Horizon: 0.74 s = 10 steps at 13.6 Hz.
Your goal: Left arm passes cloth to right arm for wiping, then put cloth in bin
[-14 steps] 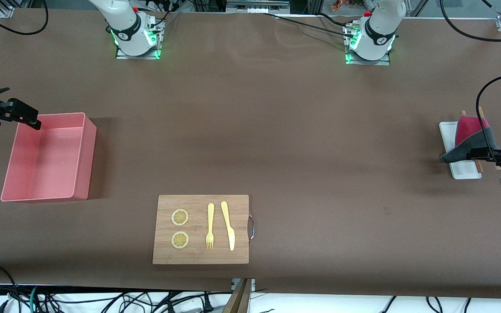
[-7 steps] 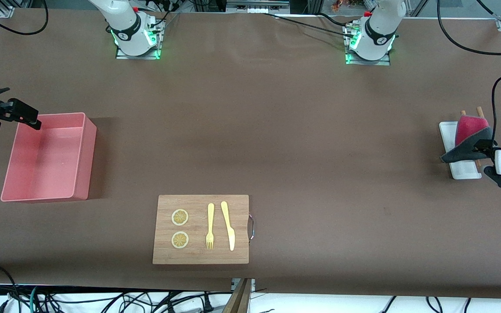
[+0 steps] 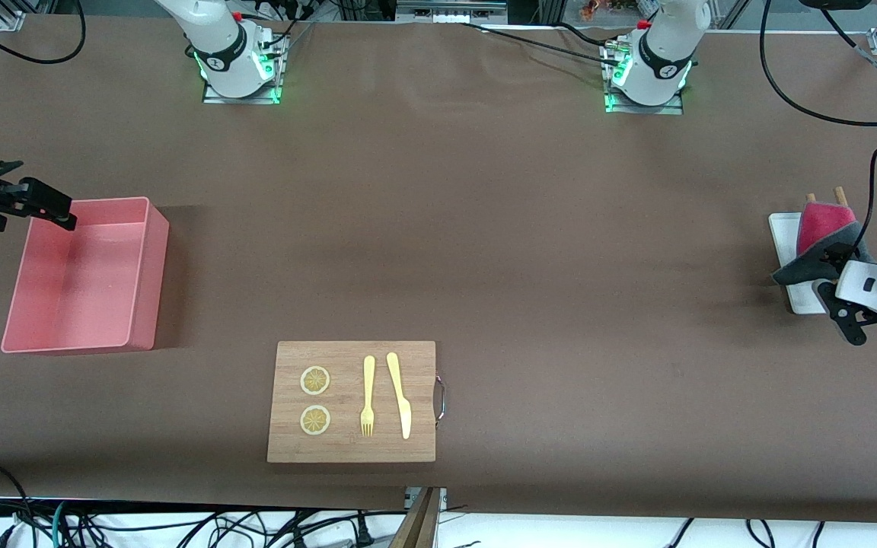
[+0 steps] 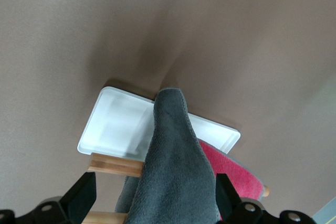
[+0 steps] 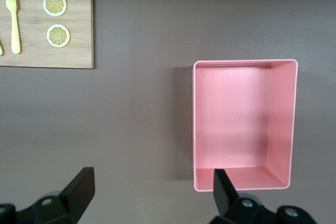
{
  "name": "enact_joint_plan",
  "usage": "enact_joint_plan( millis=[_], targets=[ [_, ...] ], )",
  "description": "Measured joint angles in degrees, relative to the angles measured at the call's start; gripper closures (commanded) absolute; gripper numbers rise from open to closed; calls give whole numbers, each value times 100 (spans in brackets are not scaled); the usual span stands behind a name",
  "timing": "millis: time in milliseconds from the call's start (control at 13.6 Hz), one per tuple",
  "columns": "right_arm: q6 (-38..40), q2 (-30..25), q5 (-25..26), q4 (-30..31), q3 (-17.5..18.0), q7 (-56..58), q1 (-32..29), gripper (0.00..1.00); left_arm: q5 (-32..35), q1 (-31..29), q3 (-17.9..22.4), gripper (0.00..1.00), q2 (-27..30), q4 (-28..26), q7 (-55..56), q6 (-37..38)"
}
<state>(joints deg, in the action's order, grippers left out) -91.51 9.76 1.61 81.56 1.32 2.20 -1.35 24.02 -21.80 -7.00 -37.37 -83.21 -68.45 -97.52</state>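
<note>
Seeing the bin (image 3: pixel 81 278) at the right arm's end of the table, my right gripper (image 3: pixel 36 202) over its rim, jaws apart, holding nothing. Wooden board (image 3: pixel 352 401) sits nearer the front camera. At the left arm's end, the cloth (image 3: pixel 815 243) is draped over a wooden rack by a white tray (image 4: pixel 123 127); left gripper (image 3: pixel 842 308) just above it, jaws spread, cloth between them.
</note>
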Motion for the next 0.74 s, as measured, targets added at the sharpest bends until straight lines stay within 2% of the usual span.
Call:
enact_joint_plan(
  millis=[662,735],
  targets=[
    [75,209,-2,39,37,0,10,0,5,-30,203,0,-140,42,-792,2],
    [90,240,-2,47,37,0,10,0,5,-38,210,3,-140,45,-800,3]
  ],
)
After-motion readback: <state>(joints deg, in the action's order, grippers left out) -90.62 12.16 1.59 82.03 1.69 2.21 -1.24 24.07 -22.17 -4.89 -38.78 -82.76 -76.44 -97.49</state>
